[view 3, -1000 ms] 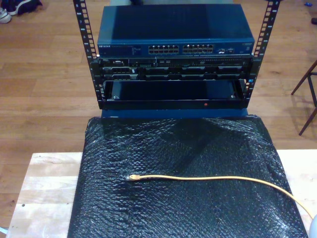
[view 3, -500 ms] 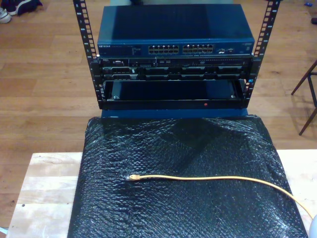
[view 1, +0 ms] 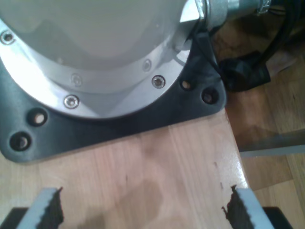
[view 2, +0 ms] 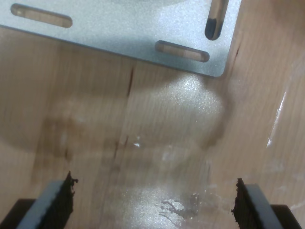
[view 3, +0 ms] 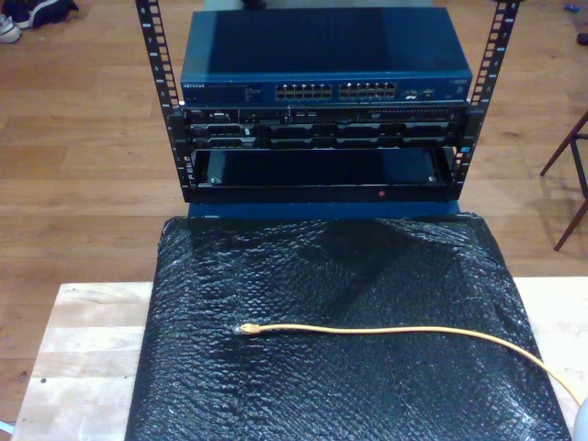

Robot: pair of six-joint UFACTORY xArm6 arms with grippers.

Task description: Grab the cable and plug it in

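A black bubble-textured mat point(view 3: 349, 349) covers the middle of a light wooden table point(view 3: 83, 349), whose bare boards show at the lower left and lower right of the exterior view. Beyond the table lies a brown wood plank floor point(view 3: 83, 138). A black rack frame point(view 3: 152, 55) with perforated uprights stands at the upper centre of the exterior view and carries a blue network switch point(view 3: 322, 55) with two blocks of ports on its front face. A white label sits at the switch front's left end; its lettering is too small to read. Below the switch are black panels and an open bay.

The cable point(view 3: 404, 333) lies on the mat in the lower centre of the exterior view, its clear plug point(view 3: 244, 328) pointing toward the exterior view's left, its length running off toward the lower right corner.

My first gripper point(view 1: 143, 207) hangs over bare wood beside a round metal arm base point(view 1: 95, 62) on a black plate; jaws spread wide, nothing between them. My second gripper point(view 2: 152, 200) hangs over bare wood near a grey slotted plate point(view 2: 124, 28); jaws likewise spread and empty.
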